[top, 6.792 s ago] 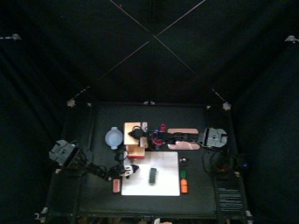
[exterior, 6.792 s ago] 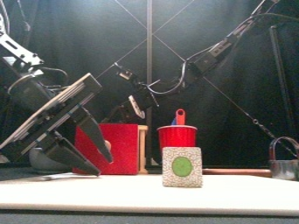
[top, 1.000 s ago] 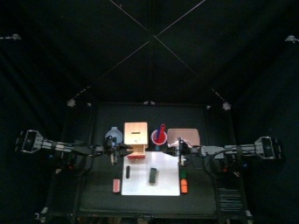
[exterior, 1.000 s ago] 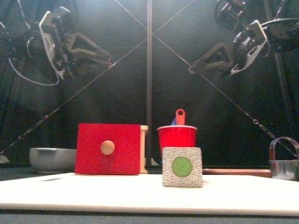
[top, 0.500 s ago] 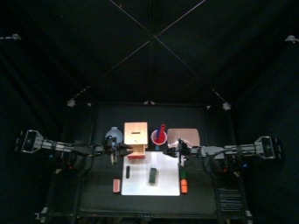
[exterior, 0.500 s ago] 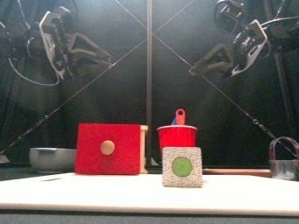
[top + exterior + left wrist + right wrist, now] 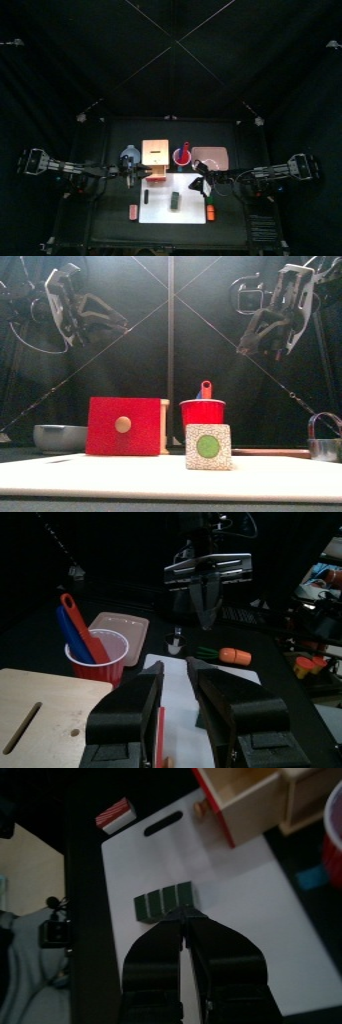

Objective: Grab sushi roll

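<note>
The sushi roll [image 7: 174, 203], a short dark green piece, lies on the white cutting board [image 7: 191, 200] between two reddish-orange bars. In the right wrist view the sushi roll [image 7: 167, 901] sits just beyond the tips of my right gripper [image 7: 187, 916], which is shut and holds nothing. From above, my right gripper [image 7: 199, 186] hangs over the board's right part, to the roll's right. It is high above the table in the front view, right gripper [image 7: 265, 336]. My left gripper [image 7: 178, 672] stands slightly open and empty, raised at the left [image 7: 67, 306].
A red box [image 7: 123, 426] and a red cup [image 7: 203, 413] with utensils stand at the board's back. A grey bowl [image 7: 60, 437] sits far left, a metal cup with a handle far right. An orange carrot [image 7: 234, 655] lies beyond the board.
My right arm has swung back to the right and now hangs over the cutting board, jaws still shut. The left arm has moved up.
</note>
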Robot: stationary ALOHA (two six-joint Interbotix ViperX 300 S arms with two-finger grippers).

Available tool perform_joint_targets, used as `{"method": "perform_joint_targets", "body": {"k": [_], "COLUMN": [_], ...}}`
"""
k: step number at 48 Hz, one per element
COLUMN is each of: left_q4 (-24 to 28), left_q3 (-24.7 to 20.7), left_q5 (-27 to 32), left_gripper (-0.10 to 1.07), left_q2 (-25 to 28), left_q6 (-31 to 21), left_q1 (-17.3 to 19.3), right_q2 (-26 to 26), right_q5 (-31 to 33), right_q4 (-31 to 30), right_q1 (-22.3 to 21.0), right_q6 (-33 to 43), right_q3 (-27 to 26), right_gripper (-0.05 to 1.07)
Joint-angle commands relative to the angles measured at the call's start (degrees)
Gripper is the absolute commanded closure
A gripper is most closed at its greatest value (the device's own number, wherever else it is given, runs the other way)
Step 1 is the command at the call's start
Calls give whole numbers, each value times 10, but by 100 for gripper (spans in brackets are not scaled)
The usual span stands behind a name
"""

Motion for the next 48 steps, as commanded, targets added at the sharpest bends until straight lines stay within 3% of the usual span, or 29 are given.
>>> {"method": "perform_joint_targets", "body": {"k": [1,12,20,31,39,48], "left_q4": [3,3,9,42,79,83], "left_q3": [-11,-11,-11,-13,-15,-13], "left_q5": [-2,19,33,40,48,53], "left_gripper": [29,29,29,29,29,29], "left_q2": [0,-2,-3,-4,-4,-3], "left_q6": [1,3,3,3,1,0], "left_q1": [4,16,32,64,98,105], "right_q2": [4,30,37,47,78,122], "right_q5": [21,67,119,192,196,192], "right_q4": [69,100,64,-69,-204,-303], "right_q1": [-9,-10,-7,5,18,45], "right_q6": [18,118,237,433,598,737], "right_q3": [-20,-24,-30,-61,-76,-112], "right_gripper": [90,89,83,69,50,28]}}
